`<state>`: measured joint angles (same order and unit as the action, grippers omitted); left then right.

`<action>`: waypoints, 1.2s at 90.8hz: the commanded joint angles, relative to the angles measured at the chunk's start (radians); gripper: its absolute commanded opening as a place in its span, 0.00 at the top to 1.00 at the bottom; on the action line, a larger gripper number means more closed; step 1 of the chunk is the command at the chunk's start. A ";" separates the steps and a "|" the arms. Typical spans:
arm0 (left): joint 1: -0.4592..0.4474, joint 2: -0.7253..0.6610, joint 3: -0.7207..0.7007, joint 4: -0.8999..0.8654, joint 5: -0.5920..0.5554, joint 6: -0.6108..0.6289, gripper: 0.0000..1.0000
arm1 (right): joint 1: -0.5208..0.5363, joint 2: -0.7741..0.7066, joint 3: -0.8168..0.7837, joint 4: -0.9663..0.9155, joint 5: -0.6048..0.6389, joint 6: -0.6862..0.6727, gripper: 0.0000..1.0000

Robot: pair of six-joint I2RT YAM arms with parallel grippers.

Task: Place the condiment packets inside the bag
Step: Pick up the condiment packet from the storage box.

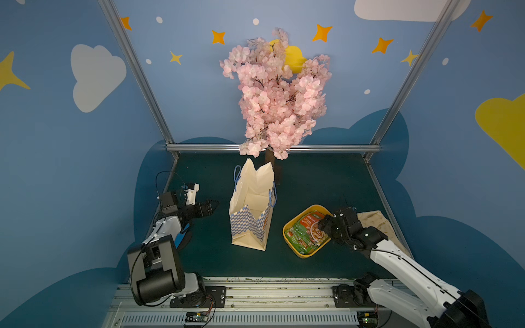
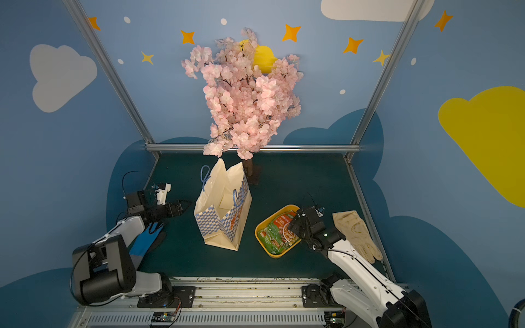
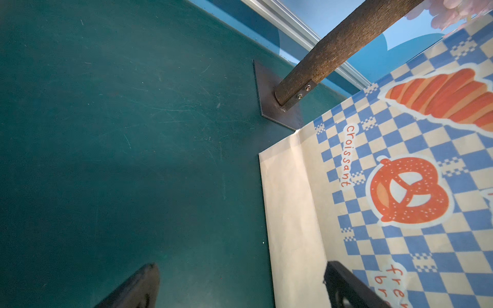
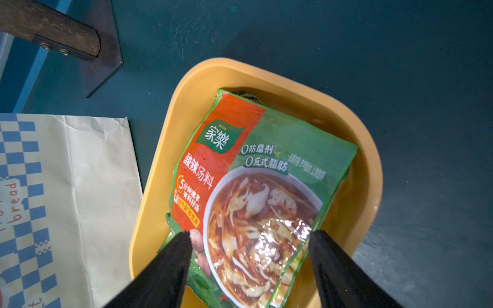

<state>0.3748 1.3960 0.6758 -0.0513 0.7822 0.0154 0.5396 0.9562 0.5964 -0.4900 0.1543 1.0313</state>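
1 bag (image 1: 250, 224) stands upright near the middle of the worktop (image 1: 326, 184), its mouth open upward and cream inside. The mouth's long axis runs from the front edge toward the back edge.

1 yellow tray (image 4: 240, 72) sits between the bag and the right edge and holds the condiment packets (image 1: 301, 235). 1 large packet (image 4: 266, 173) lies flat on top, and smaller green ones show beneath it; their number cannot be told. The large packet's long axis runs away from the right gripper (image 4: 250, 234) toward the tray's far rim, orange label end farthest, soup-bowl picture nearest.

There are 2 arms. The right gripper's 2 fingers stand apart on either side of the packet's near end, with no grip closed; whether they touch it cannot be told. The left gripper (image 1: 214, 206) is spread wide and empty, just beside the bag's checkered side.

1 beige glove (image 2: 355, 233) lies by the right edge and 1 blue glove (image 2: 145, 241) under the left arm.

The worktop is dark green and scuffed, bordered by a silver rail (image 1: 272, 147). 1 pink blossom tree (image 1: 272, 99) rises at the back edge. The walls (image 1: 71, 142) are blue with clouds and stars.
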 commanded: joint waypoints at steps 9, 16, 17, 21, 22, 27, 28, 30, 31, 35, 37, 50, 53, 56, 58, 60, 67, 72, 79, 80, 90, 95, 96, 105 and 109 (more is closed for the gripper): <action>-0.001 -0.005 -0.009 -0.009 0.019 0.017 0.00 | -0.031 0.034 -0.016 0.065 -0.018 -0.001 0.29; -0.001 -0.006 -0.009 -0.012 0.019 0.018 0.00 | -0.043 0.045 -0.023 0.082 -0.031 0.005 0.30; -0.001 -0.007 -0.009 -0.013 0.020 0.018 0.00 | -0.045 0.047 -0.023 0.084 -0.033 0.006 0.30; -0.001 -0.010 -0.009 -0.013 0.020 0.019 0.00 | -0.051 0.053 -0.024 0.091 -0.042 0.006 0.31; -0.001 -0.011 -0.010 -0.013 0.019 0.019 0.00 | -0.052 0.055 -0.025 0.093 -0.044 0.005 0.31; -0.001 -0.014 -0.010 -0.013 0.020 0.019 0.00 | -0.057 0.060 -0.026 0.099 -0.057 0.001 0.33; -0.001 -0.014 -0.010 -0.013 0.020 0.020 0.00 | -0.058 0.060 -0.026 0.099 -0.060 0.001 0.34; -0.001 -0.014 -0.010 -0.013 0.020 0.020 0.00 | -0.060 0.061 -0.028 0.100 -0.063 0.003 0.34; -0.001 -0.014 -0.010 -0.013 0.020 0.021 0.00 | -0.061 0.061 -0.028 0.100 -0.065 0.003 0.34; -0.001 -0.013 -0.010 -0.013 0.022 0.022 0.00 | -0.064 0.061 -0.034 0.101 -0.074 0.005 0.34; -0.001 -0.011 -0.009 -0.013 0.025 0.022 0.00 | -0.065 0.060 -0.038 0.101 -0.077 0.008 0.34; -0.001 -0.011 -0.008 -0.016 0.026 0.023 0.00 | -0.069 0.017 -0.075 0.084 -0.073 0.046 0.28; -0.001 -0.013 -0.007 -0.017 0.026 0.023 0.00 | -0.070 -0.002 -0.089 0.099 -0.064 0.055 0.29; -0.001 -0.014 -0.007 -0.019 0.026 0.023 0.00 | -0.070 -0.025 -0.115 0.124 -0.044 0.063 0.33; -0.001 -0.014 -0.007 -0.019 0.026 0.023 0.00 | -0.070 -0.035 -0.125 0.150 -0.038 0.067 0.35; -0.001 -0.014 -0.006 -0.020 0.027 0.025 0.00 | -0.071 -0.047 -0.139 0.173 -0.033 0.072 0.38; -0.001 -0.013 -0.006 -0.022 0.026 0.025 0.00 | -0.073 -0.080 -0.182 0.251 -0.036 0.084 0.49; -0.001 -0.012 -0.007 -0.022 0.023 0.025 0.00 | -0.072 -0.100 -0.183 0.267 -0.050 0.089 0.55; -0.001 -0.010 -0.007 -0.021 0.025 0.026 0.00 | -0.071 -0.120 -0.166 0.269 -0.066 0.085 0.59; -0.001 -0.009 -0.008 -0.021 0.025 0.025 0.00 | -0.070 -0.122 -0.164 0.269 -0.066 0.084 0.60; -0.001 -0.012 -0.008 -0.022 0.025 0.026 0.00 | -0.073 -0.136 -0.164 0.307 -0.060 0.088 0.70; -0.001 -0.014 -0.010 -0.022 0.025 0.028 0.00 | -0.072 -0.140 -0.180 0.347 -0.060 0.104 0.77; -0.001 -0.016 -0.011 -0.021 0.025 0.028 0.00 | -0.072 -0.140 -0.185 0.356 -0.060 0.108 0.78; -0.002 -0.016 -0.012 -0.019 0.025 0.026 0.00 | -0.073 -0.135 -0.212 0.423 -0.064 0.131 0.80; -0.001 -0.012 -0.009 -0.021 0.028 0.026 0.00 | -0.072 -0.127 -0.213 0.437 -0.066 0.133 0.77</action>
<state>0.3744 1.3956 0.6758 -0.0593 0.7895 0.0227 0.4725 0.8242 0.4019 -0.1577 0.0887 1.1397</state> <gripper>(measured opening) 0.998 0.200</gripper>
